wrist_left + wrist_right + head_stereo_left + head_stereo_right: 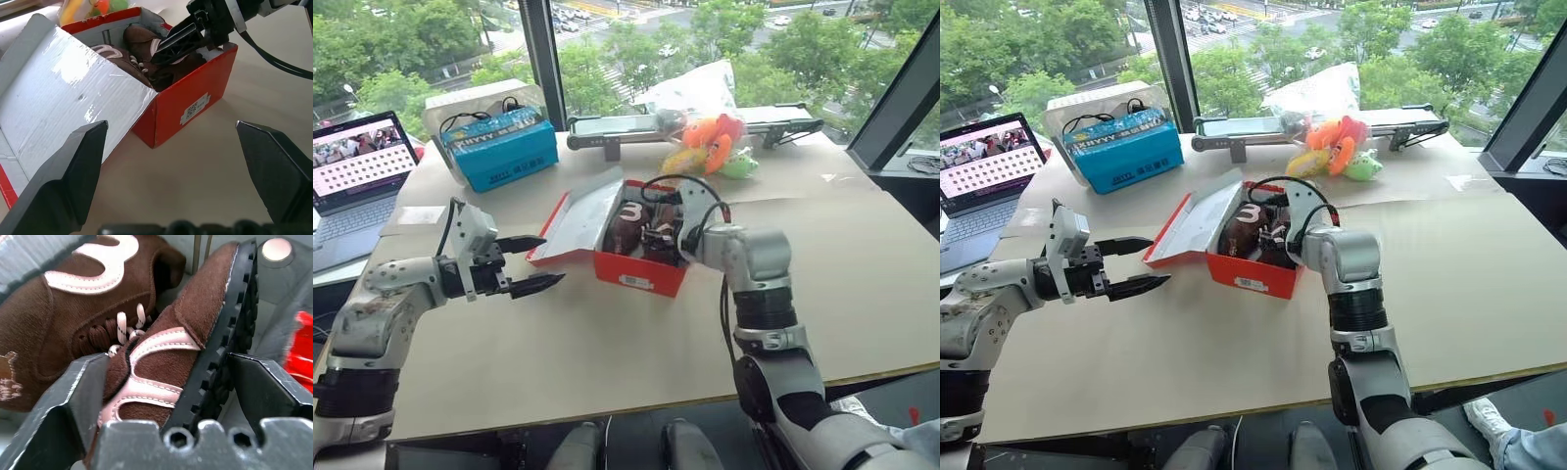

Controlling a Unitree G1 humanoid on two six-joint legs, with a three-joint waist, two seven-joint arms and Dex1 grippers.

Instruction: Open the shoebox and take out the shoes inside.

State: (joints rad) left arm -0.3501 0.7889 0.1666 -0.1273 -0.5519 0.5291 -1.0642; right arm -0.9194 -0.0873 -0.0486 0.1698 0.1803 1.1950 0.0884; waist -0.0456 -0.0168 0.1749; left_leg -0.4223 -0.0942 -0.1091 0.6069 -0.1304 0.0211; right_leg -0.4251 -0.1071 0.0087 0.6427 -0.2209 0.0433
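The red shoebox (641, 279) stands open mid-table, its pale-lined lid (582, 220) folded back to the left. Two dark brown shoes with white curved markings lie inside. One shoe (73, 318) rests on its side. The other shoe (195, 328) lies on its side with its black sole showing. My right gripper (168, 361) reaches down into the box, open, with a finger on each side of the shoe whose sole shows. My left gripper (551, 260) hovers open just left of the lid's front corner, pointing at the box, with nothing between its fingers.
A blue box with cables (504, 147) sits at the back left, and a laptop (357, 181) at the far left edge. Orange and green plush toys (710, 147) and a long grey device (626, 127) lie behind the shoebox. The table's front edge (607, 406) is near.
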